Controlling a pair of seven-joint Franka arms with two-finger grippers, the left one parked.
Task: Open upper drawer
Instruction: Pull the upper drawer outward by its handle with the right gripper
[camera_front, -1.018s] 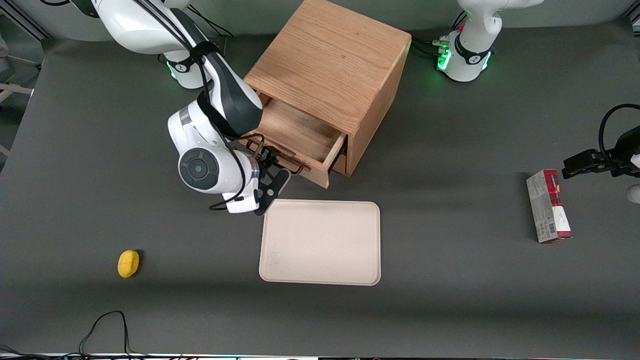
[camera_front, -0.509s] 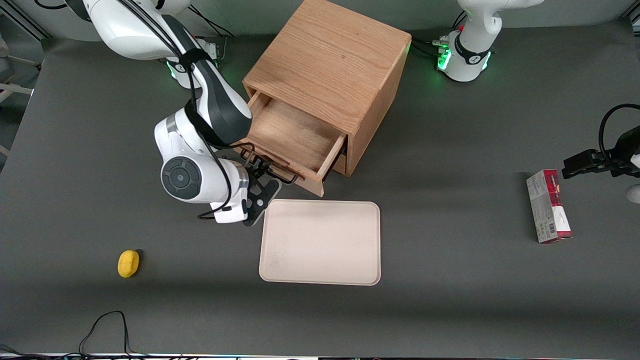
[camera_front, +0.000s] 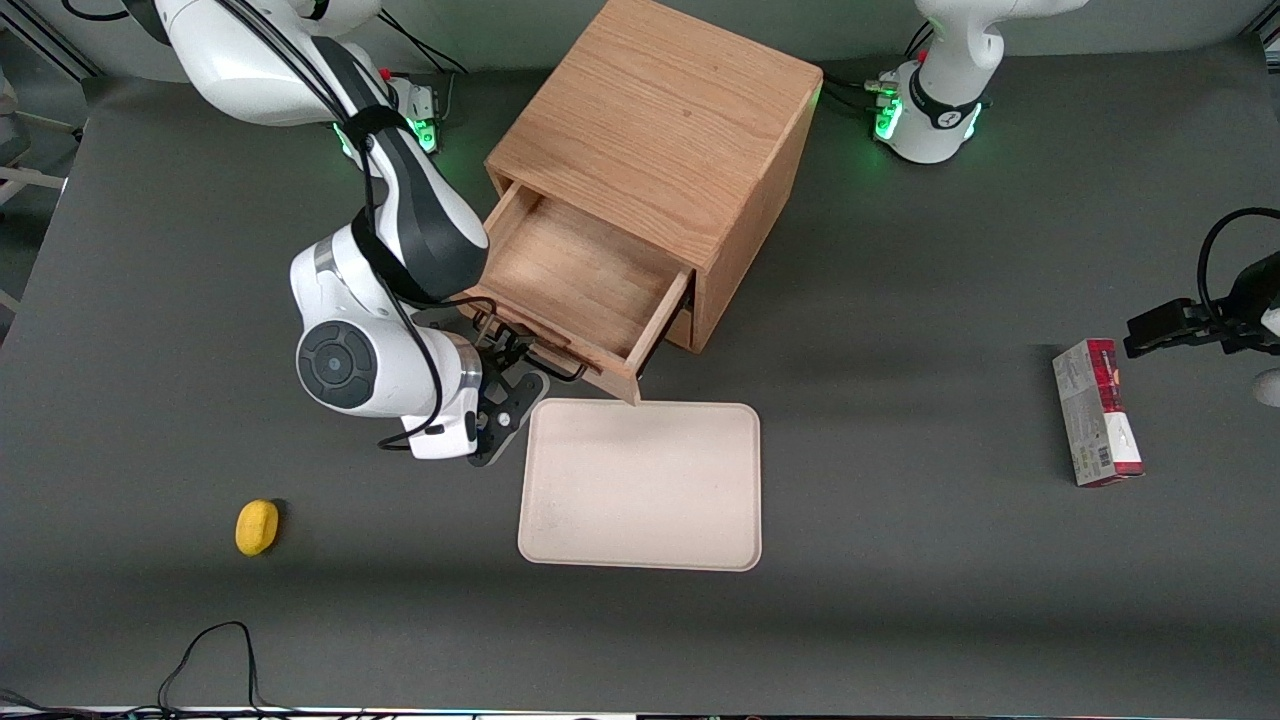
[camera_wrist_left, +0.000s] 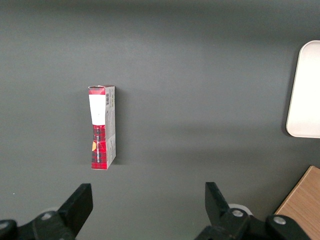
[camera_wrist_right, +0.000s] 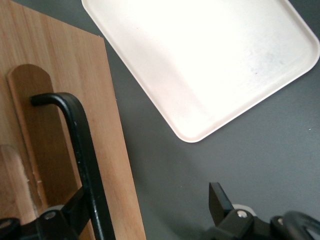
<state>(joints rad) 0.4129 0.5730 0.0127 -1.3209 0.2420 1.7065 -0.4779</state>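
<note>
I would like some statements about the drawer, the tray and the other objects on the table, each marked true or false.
1. The upper drawer is pulled out and its box holds nothing. True.
2. The gripper is at the drawer's black handle. True.
3. A yellow object lies on the tray. False: the yellow object lies on the table toward the working arm's end, apart from the bare tray.
4. The red and white box stands inside the drawer. False: it lies on the table toward the parked arm's end.
5. The tray is nearer to the front camera than the cabinet. True.
</note>
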